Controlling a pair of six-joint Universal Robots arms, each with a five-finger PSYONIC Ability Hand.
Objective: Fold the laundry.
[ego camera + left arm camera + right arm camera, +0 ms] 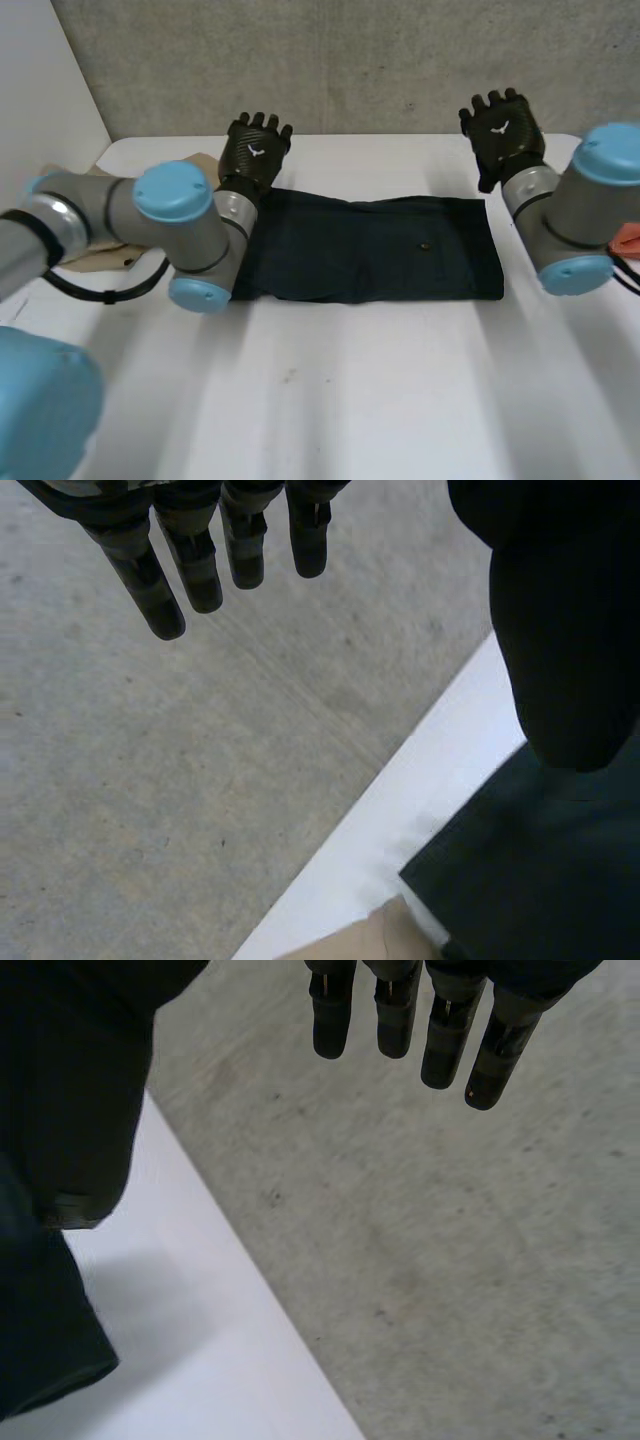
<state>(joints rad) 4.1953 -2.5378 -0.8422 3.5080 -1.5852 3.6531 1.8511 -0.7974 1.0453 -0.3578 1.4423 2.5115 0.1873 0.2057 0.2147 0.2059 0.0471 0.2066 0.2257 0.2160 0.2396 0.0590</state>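
A dark navy cloth point(370, 248) lies folded in a flat rectangle across the middle of the white table point(330, 400). My left hand point(255, 150) hovers over the cloth's far left corner, open, its straight fingers point(190, 560) holding nothing. In the left wrist view the cloth corner point(540, 880) lies below the thumb. My right hand point(503, 135) hangs above the far right corner, also open, with straight fingers point(440, 1020) spread before the wall. In the right wrist view the cloth's corner point(40, 1340) sits under the thumb. Neither hand touches the cloth.
A tan sheet point(100, 250) lies at the table's left side under my left arm, its corner point(350, 940) next to the cloth. Something orange point(628, 240) shows at the right edge. A grey concrete wall point(350, 60) stands just behind the table's far edge.
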